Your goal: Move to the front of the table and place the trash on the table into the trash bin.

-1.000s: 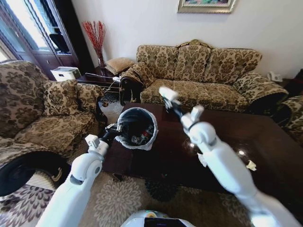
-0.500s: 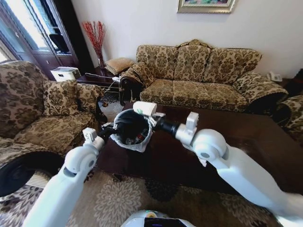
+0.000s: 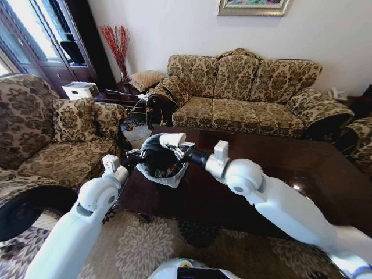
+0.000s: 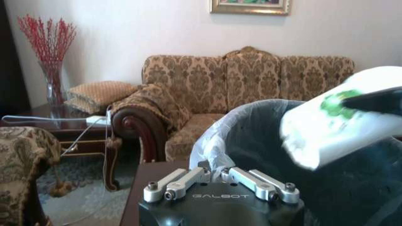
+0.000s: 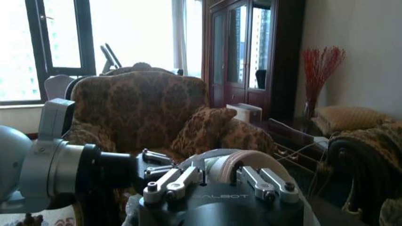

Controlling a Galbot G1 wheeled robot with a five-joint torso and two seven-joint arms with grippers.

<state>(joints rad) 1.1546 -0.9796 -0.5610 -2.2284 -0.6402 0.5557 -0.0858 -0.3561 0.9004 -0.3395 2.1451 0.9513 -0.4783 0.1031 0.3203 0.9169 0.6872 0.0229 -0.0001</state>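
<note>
At the near left corner of the large low coffee table of glossy dark reddish-brown wood (image 3: 302, 157), the small round black trash bin with a whitish translucent bag liner (image 3: 165, 168) is held tilted, its mouth turned toward the robot. The left gripper (image 3: 139, 158) has its fingers closed on the bin's near-left rim and liner; in the left wrist view the liner edge (image 4: 210, 141) lies right at that gripper (image 4: 217, 175).

Directly over the bin mouth, the right gripper (image 3: 181, 149) carries a small white paper cup with a green mark (image 3: 172, 139), fingers parting to release it. The left wrist view shows the cup (image 4: 339, 117) above the dark interior, coming free of a dark finger. Some dark refuse already lies inside the bin.

Judgement: the step is the drop. For a clean result, the cup should be wholly inside the rim line as the fingers part, with the left hold kept firm so the tilted bin does not rock. Risk: the cup catching the liner fold and rolling onto the table.

Beyond, a patterned gold-brown sofa (image 3: 250, 87) stands against the wall.
</note>
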